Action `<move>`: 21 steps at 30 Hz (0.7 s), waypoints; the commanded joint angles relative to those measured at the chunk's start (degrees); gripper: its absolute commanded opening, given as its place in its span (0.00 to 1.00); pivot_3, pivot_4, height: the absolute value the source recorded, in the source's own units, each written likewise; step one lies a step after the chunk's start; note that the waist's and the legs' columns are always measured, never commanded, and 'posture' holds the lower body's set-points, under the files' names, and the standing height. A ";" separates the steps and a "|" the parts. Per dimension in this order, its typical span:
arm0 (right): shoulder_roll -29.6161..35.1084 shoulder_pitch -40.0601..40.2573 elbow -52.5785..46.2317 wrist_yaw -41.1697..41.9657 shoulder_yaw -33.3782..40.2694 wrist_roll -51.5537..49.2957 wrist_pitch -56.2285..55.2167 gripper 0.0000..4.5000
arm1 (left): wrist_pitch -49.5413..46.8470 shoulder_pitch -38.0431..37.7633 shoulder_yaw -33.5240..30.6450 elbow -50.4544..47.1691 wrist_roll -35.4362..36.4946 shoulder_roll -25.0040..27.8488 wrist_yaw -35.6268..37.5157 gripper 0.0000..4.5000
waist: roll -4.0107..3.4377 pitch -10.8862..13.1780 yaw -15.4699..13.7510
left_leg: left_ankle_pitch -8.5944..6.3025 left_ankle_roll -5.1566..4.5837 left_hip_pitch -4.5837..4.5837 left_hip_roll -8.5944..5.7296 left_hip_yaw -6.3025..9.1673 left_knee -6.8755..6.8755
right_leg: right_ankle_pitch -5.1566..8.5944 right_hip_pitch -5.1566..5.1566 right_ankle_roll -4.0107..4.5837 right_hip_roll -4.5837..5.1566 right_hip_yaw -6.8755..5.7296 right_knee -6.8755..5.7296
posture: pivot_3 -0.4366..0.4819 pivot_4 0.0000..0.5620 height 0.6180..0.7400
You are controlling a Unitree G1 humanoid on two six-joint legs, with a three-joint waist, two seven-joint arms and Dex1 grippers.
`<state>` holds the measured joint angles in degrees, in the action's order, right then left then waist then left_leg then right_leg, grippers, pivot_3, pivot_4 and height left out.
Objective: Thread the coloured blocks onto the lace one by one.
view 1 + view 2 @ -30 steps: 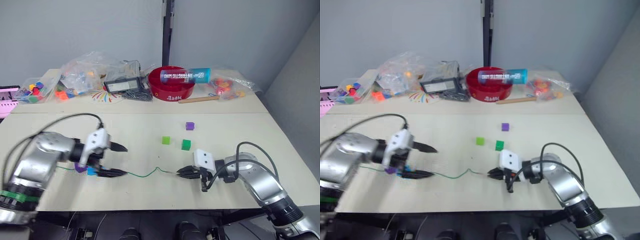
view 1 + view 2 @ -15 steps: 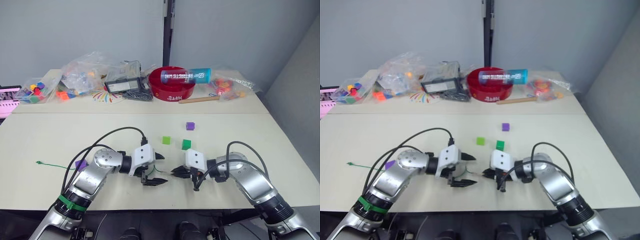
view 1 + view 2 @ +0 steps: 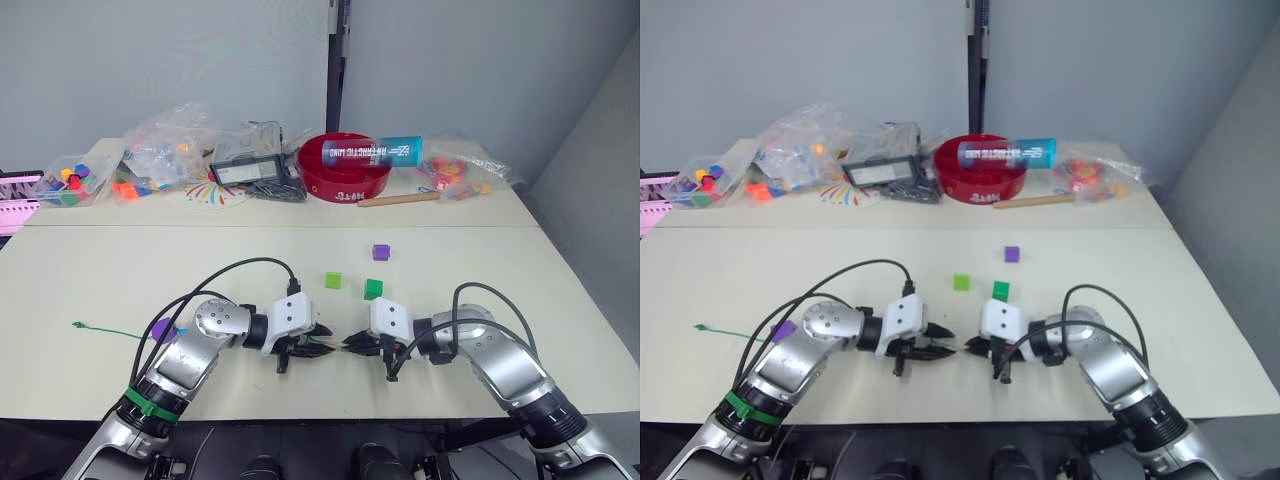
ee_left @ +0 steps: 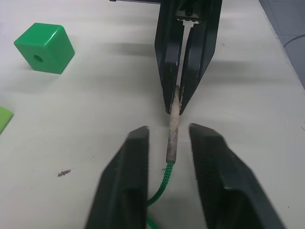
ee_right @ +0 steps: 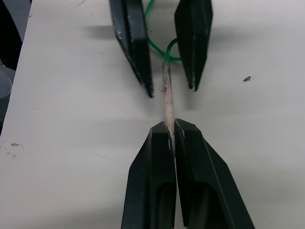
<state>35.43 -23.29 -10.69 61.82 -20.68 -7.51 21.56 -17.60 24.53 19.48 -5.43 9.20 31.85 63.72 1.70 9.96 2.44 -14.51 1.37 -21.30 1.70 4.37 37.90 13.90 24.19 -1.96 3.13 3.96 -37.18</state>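
Since half a second ago your left pincer has narrowed, still spread around the lace tip the right pincer pinches; releasing early drops it.

A purple block and part of the lace lie beside the left arm; three loose cubes stand just beyond both arms.

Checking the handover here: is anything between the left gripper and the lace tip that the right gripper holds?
Nothing visible. The lace's pale stiff tip lies in the open gap of the left gripper, its far end pinched by the shut right gripper. Green blocks lie on the table just beyond them.
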 commanded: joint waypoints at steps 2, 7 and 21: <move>0.23 -0.76 -1.56 -0.04 0.86 -0.16 -0.16 0.00 | 0.23 0.45 -1.15 -0.77 0.39 0.29 -0.04 0.00 | 0.00 0.00 0.01 | 0.00 0.00 0.00 0.00 0.00 0.00 | 0.00 0.00 0.00 0.00 0.00 0.00 | 0.48 0.27 0.92; 0.28 -0.90 -1.16 0.20 0.93 -0.08 -0.47 0.00 | 0.20 0.47 -1.44 -0.42 0.25 0.17 -0.17 0.00 | 0.00 0.00 0.00 | 0.00 0.00 0.00 0.00 0.00 0.00 | 0.00 0.00 0.00 0.00 0.00 0.00 | 0.48 0.27 0.92; 1.92 2.87 -5.59 -0.38 6.68 -5.74 5.00 0.53 | 0.16 -0.05 -4.12 0.31 2.74 1.77 1.72 0.00 | 0.00 0.00 -0.05 | 0.00 0.00 -0.01 0.00 0.01 0.00 | 0.00 0.00 0.00 0.01 0.00 0.00 | 0.48 0.27 0.92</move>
<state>36.31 -20.65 -14.05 61.32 -17.06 -11.47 26.20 -17.59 24.35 16.81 -4.35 10.80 33.39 65.08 1.70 9.96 2.39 -14.51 1.37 -21.30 1.69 4.38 37.90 13.90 24.18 -1.96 3.15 3.95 -37.17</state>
